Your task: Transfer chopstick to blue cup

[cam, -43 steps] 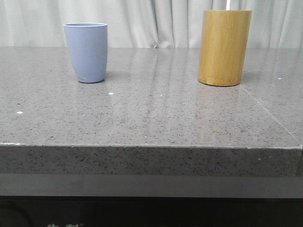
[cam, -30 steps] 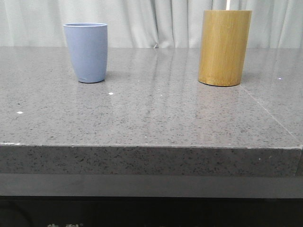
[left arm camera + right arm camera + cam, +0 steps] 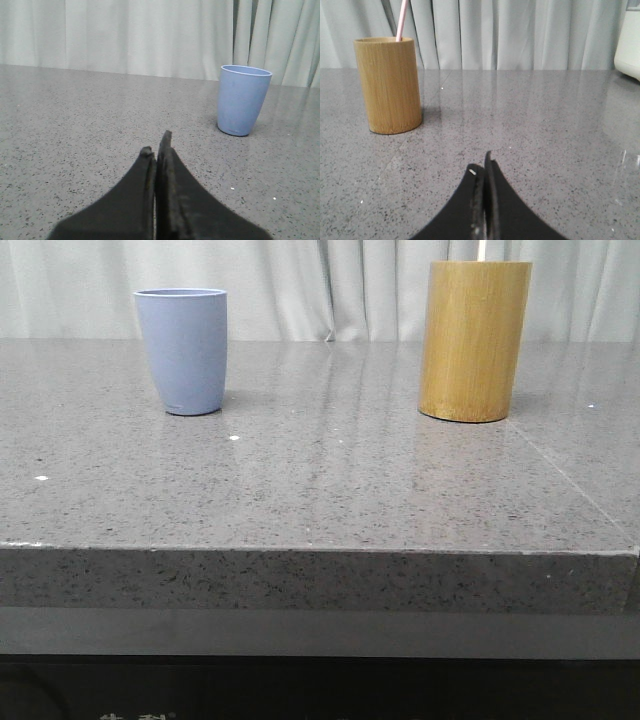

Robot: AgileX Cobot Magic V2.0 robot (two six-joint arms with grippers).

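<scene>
The chopstick (image 3: 401,20) stands in the bamboo holder (image 3: 473,340) near the far right of the grey surface (image 3: 320,480), leaning against the rim, its pale pink top poking above it; the blue cup (image 3: 183,350) sits well apart, toward the far left edge, upright and apparently empty. The left claw (image 3: 157,150) is clenched on nothing, low over the surface with the cup ahead of it; the right claw (image 3: 484,167) is likewise pressed shut and empty, facing the holder. Nothing of the transfer looks begun. The risks, as I judge them: the stick is very thin, so a pinch slightly off could miss or let it swivel; pulling at a slant could drag the holder over; and a tilted stick lowered carelessly could strike the cup's rim and tip it.
</scene>
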